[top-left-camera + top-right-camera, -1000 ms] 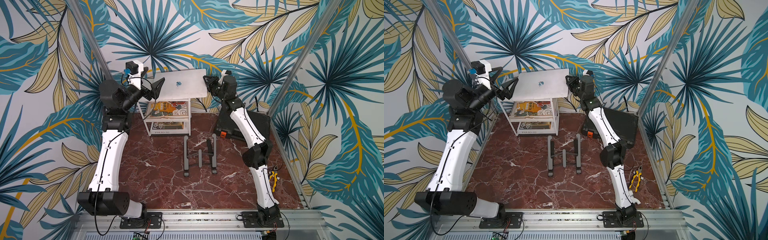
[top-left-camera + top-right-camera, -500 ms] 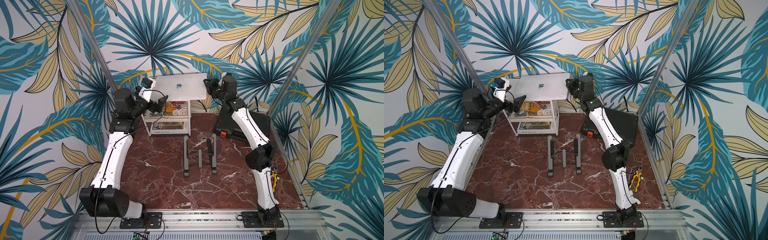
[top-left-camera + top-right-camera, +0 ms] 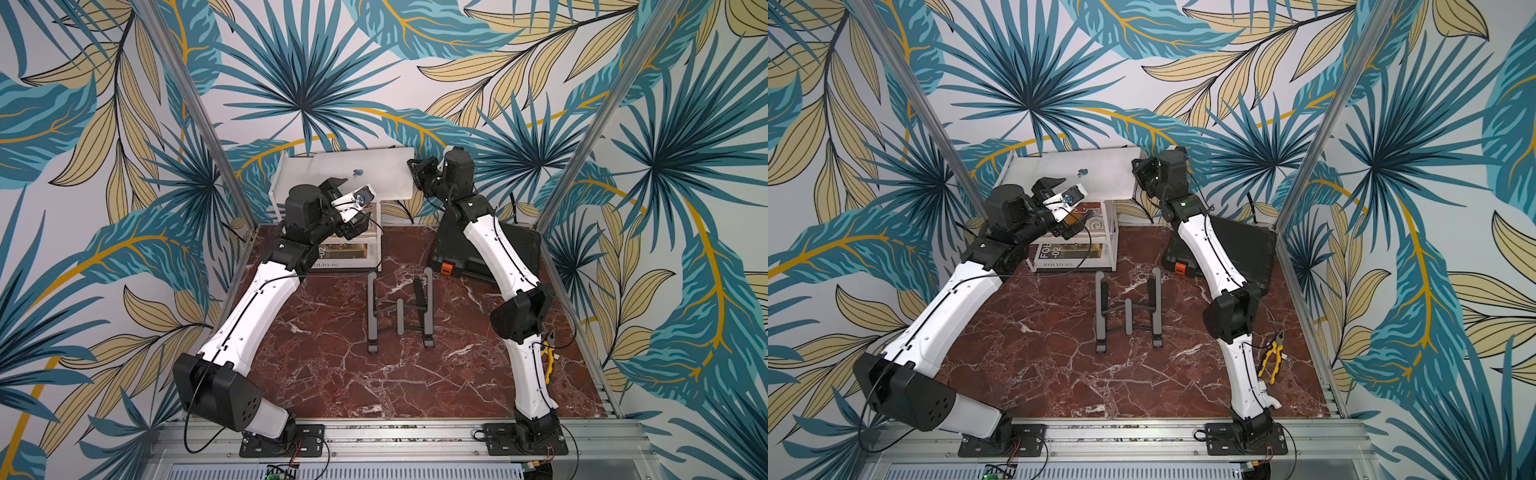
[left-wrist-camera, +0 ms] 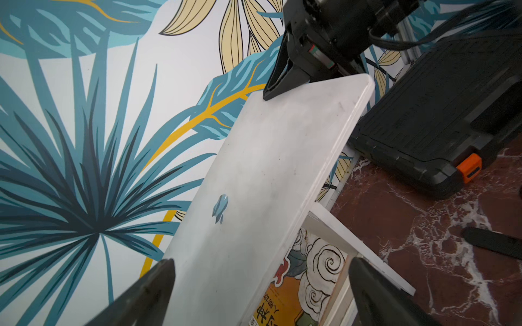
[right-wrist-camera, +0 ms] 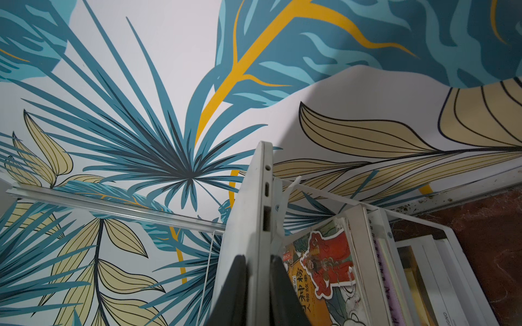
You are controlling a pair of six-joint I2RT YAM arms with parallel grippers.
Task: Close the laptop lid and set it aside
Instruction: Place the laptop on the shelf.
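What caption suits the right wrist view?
Right gripper pinching the closed laptop by its edge, near the white shelf unit holding books.

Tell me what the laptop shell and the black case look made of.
The laptop: probably metal, matte pale silver, smudged; thin crisp edge with cut ports. The black case: apparently moulded plastic, matte ribbed lid, with an orange latch.

Closed laptop point(image 4: 262, 169) (apple logo point(image 4: 220, 208) outward)

The left arm point(image 3: 266, 322) and right arm point(image 3: 498, 253) had curved white link shells between black joint housings point(image 3: 517, 318), with thin black cables point(image 3: 248, 309) alongside. The left gripper point(image 4: 261, 262) bore tapered black fingers point(image 4: 149, 293). Base plates point(image 3: 309, 438) were black.
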